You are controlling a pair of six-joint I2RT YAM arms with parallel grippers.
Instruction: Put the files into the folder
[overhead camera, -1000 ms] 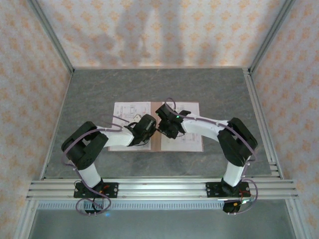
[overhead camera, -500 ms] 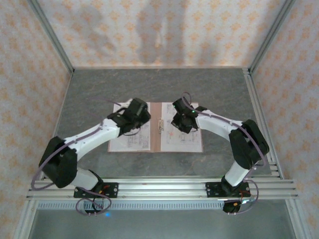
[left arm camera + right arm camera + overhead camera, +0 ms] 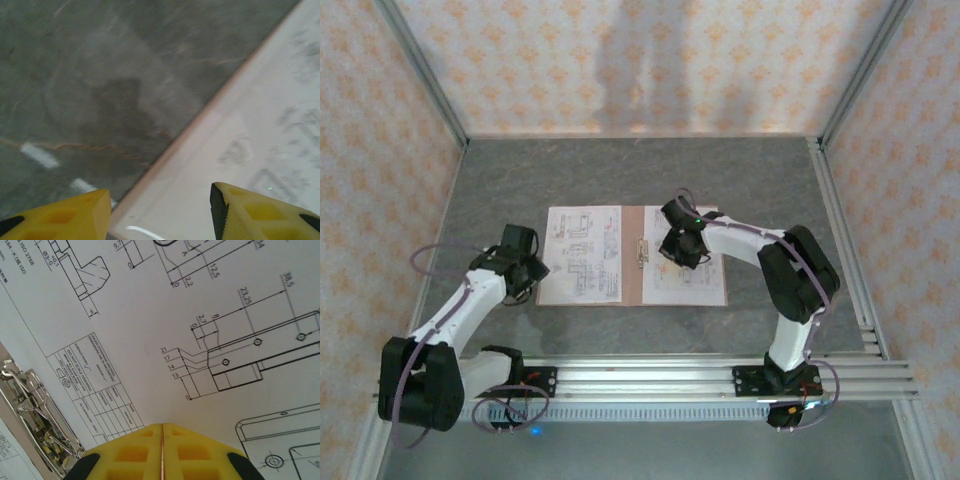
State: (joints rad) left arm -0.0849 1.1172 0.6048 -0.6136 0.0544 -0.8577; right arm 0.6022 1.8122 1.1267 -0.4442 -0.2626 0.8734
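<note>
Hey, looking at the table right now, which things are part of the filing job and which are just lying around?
Part of the job:
- files, lying on both halves of the open folder
- metal clip at the folder's fold
- left pincer, open at the folder's left edge
- right pincer, shut over the right sheet

Just there:
- table
- white marks on it

Even bright light; left wrist view blurred.

Top cam: we look down from above the near edge, whole table point(image 3: 740, 180) in frame. L wrist cam: we sit low & close at left edge of the folder point(image 3: 202, 119), table alongside. R wrist cam: v. close over the files point(image 3: 150, 315) by the clip point(image 3: 30, 395). Both patches lie inside our top view.
</note>
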